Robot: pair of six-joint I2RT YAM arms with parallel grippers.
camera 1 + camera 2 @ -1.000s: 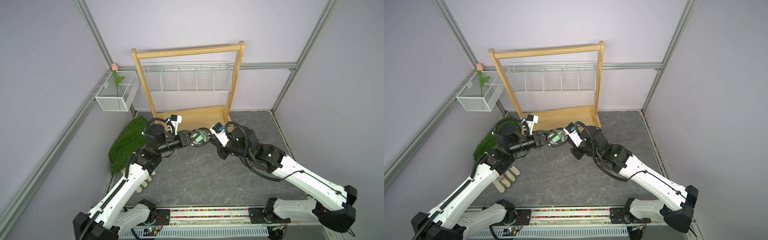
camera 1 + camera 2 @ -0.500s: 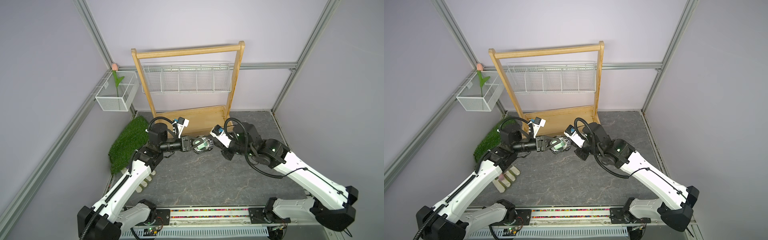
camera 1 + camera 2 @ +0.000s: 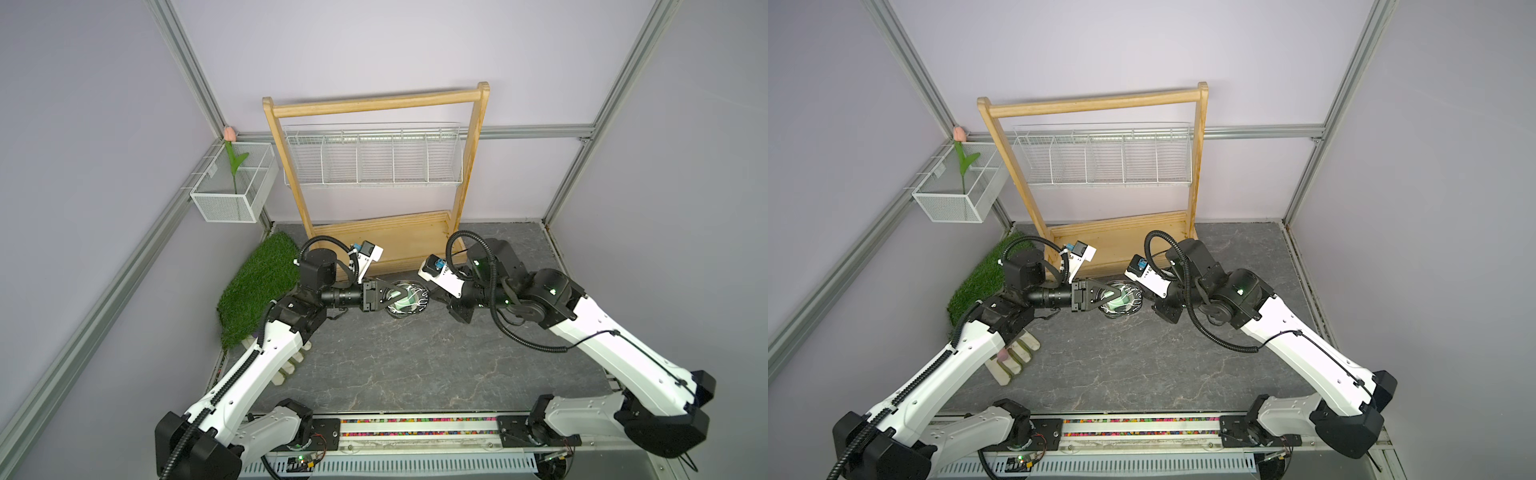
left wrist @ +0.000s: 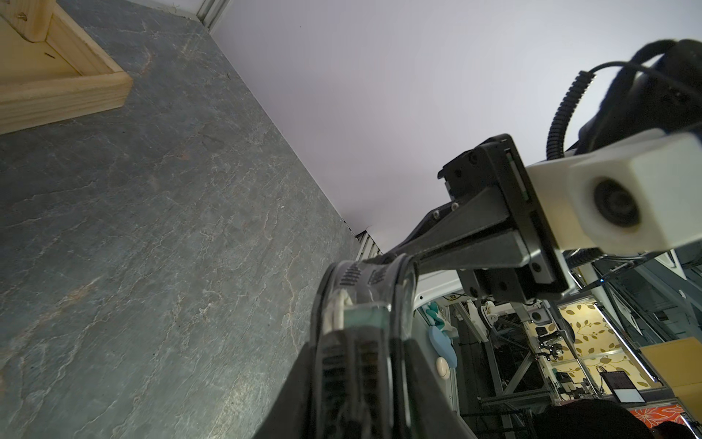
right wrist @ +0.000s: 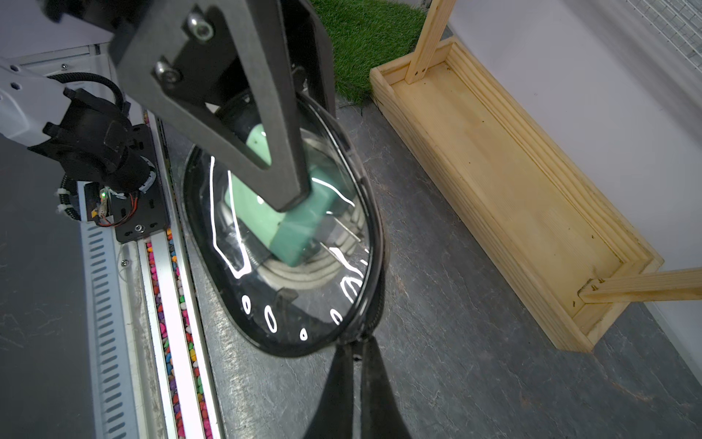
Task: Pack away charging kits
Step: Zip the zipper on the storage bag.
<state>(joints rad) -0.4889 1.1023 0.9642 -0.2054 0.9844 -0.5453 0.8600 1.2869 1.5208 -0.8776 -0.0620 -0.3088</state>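
An oval clear pouch (image 3: 411, 305) (image 3: 1126, 305) with a black rim hangs high between the two arms, just in front of the wooden rack. Inside it lie the charging kit's mint-green charger block (image 5: 258, 220) and white cable coil (image 5: 300, 275). My left gripper (image 3: 401, 296) (image 4: 361, 365) is shut across the pouch's flat faces, one finger (image 5: 273, 152) pressing on the clear side over the block. My right gripper (image 5: 357, 342) is shut on the pouch's black rim at the opposite end. In the left wrist view the pouch (image 4: 364, 281) shows edge-on.
The wooden rack's base tray (image 3: 386, 239) stands close behind the pouch, with a wire basket (image 3: 374, 158) above it. A green turf mat (image 3: 257, 291) lies at the left. A white mesh box (image 3: 232, 187) with a tulip hangs on the left wall. Pale pieces (image 3: 291, 365) lie under the left arm.
Both grippers have brought the pouch nearer to the front and lower, keeping their grips. The left wrist has turned and the right wrist has turned too.
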